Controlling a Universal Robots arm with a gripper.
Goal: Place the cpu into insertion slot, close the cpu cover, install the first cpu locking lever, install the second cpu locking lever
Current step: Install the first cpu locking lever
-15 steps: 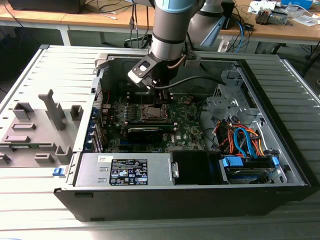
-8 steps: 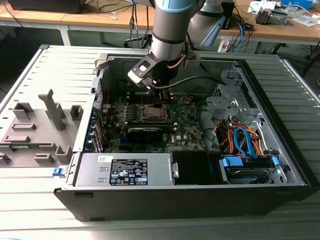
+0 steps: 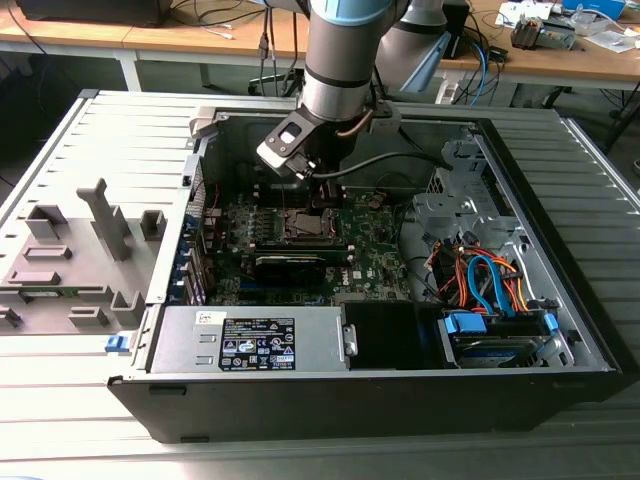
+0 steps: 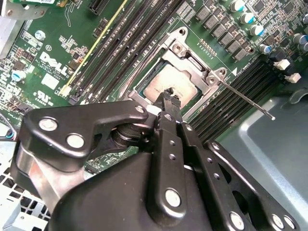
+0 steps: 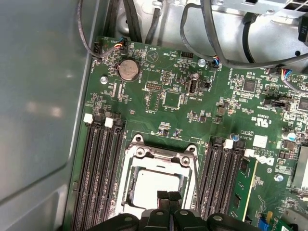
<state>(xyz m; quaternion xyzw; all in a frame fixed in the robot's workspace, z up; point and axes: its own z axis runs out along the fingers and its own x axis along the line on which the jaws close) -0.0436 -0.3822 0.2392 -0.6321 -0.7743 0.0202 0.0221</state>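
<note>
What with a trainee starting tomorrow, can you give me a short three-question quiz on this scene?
1. True or false: the cpu lies in the slot.
2. The gripper has its fingers: A wide open; B shut; C clamped on a cable.
3. Name the round silver part on the board in the first wrist view.
Key: 1 true; 2 B; 3 coin cell.
</note>
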